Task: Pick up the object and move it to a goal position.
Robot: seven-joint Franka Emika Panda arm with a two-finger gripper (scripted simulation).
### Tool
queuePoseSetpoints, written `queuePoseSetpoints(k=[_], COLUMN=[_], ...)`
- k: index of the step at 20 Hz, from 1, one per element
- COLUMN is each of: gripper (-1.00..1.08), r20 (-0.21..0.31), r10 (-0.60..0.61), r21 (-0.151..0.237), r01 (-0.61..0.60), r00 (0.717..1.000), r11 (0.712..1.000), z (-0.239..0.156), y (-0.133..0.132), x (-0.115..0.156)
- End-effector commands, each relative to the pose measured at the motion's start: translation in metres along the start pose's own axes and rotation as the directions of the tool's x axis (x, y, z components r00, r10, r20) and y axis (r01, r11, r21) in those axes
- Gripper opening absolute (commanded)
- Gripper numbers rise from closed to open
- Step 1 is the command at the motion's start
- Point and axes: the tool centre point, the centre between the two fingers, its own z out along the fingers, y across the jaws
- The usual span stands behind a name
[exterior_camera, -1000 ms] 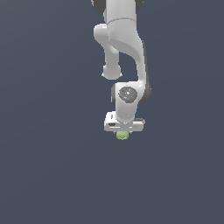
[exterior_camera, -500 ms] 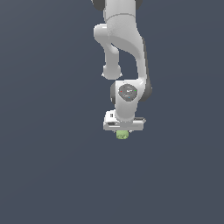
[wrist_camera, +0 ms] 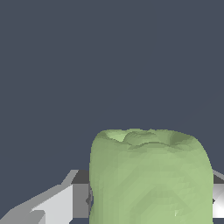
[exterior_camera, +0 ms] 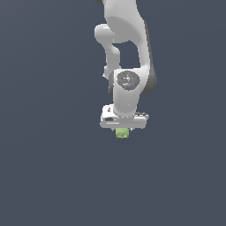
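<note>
The object is a small pale-green stubby lump that hangs just under my white gripper in the exterior view. The gripper is shut on it and holds it above the dark floor. In the wrist view the object fills the lower middle, with a dented ring-shaped end facing away from the camera. A grey fingertip presses against one side of it; the other finger is mostly cut off by the picture's right edge.
The white arm reaches down from the top of the exterior view. A plain dark grey floor lies all around. No goal mark shows in either view.
The arm's upper links have shifted slightly. The gripper still holds the object at about the same place in the picture.
</note>
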Motion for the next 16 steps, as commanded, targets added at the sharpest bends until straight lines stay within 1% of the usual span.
queuePoseSetpoints(k=[1, 9, 16], gripper=[-1.00, -1.00, -1.00], r20=[-0.001, 0.000, 0.000], r10=[0.000, 0.000, 0.000], r21=[0.000, 0.000, 0.000], r01=[0.000, 0.000, 0.000], r00=[1.000, 1.000, 1.000], r11=[1.000, 1.000, 1.000], z=[-0.024, -0.104, -0.151], y=[0.004, 0.018, 0.026], x=[0.007, 0.033, 0.049])
